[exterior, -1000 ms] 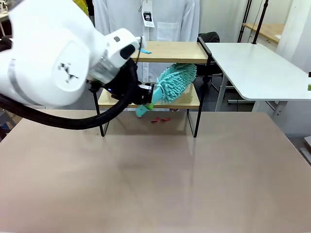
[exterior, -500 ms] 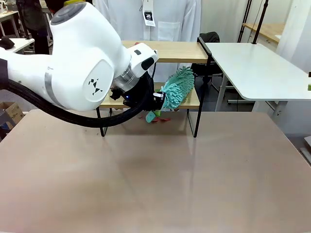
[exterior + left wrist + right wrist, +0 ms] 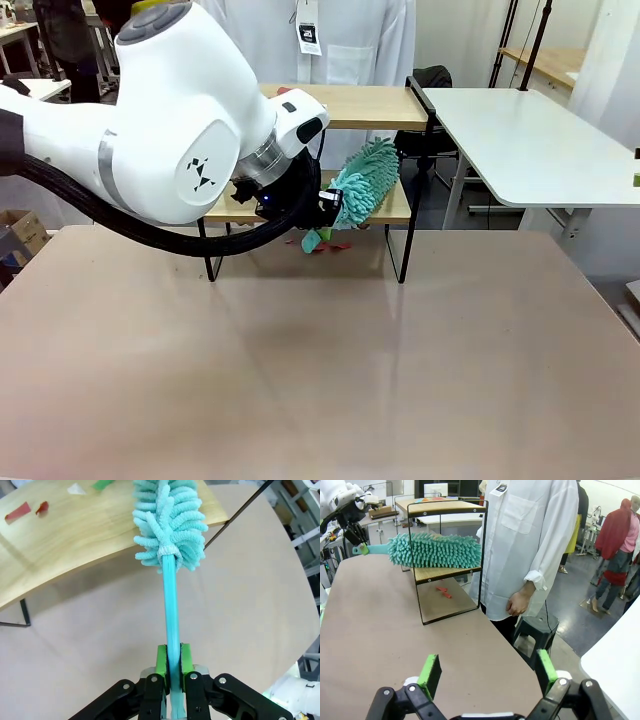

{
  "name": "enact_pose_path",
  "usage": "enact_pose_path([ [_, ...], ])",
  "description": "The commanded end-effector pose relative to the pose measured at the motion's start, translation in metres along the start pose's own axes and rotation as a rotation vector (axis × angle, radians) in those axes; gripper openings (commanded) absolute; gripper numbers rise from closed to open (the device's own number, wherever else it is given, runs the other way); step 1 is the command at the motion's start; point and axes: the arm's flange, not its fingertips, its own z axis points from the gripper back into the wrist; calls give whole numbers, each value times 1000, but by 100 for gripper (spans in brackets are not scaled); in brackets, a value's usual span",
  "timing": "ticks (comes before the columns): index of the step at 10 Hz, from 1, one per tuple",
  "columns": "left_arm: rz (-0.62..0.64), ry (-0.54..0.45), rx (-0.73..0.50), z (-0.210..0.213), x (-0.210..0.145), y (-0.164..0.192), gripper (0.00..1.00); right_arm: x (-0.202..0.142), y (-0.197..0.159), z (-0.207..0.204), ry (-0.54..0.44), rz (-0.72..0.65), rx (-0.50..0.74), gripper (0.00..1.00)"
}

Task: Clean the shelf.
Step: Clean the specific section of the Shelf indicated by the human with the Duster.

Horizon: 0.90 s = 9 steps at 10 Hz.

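Since a second ago my left arm (image 3: 170, 140) has swung across, dipping the duster (image 3: 362, 178) onto the lower board of the far-side shelf (image 3: 372, 106). Left gripper (image 3: 170, 661) clamps its handle; right gripper (image 3: 489, 672) gapes. Mid-sweep, I judge; next, brush toward the scraps (image 3: 20, 511), paper perhaps.

Bright, even ceiling light fills the room. In the front view the worktop (image 3: 420, 380) carries a pale sheen near its middle and a faint, soft-edged shadow toward 9 o'clock, below the white arm (image 3: 170, 130), whose shell looks nearly washed out. The left wrist view bends hard: the shelf (image 3: 75, 545) board bows into an arc at 11 o'clock, though the duster (image 3: 170, 520) is crisp. In the right wrist view a white coat (image 3: 530, 540) at 1 o'clock glares, and far figures at 3 o'clock look soft.
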Motion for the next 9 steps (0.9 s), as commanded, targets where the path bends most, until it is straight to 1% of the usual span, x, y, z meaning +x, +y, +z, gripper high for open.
enact_pose_path([
  [1,32,40,43,4,0,9,13,2,0,0,1,5,-4,100],
  [3,81,71,114,14,-5,22,13,2,0,0,1,5,-4,100],
  [6,160,69,245,39,-13,49,13,2,0,0,1,5,-4,100],
  [8,223,90,350,57,-23,71,13,2,0,0,1,5,-4,100],
  [9,250,103,432,65,-28,83,13,2,0,0,1,5,-4,100],
])
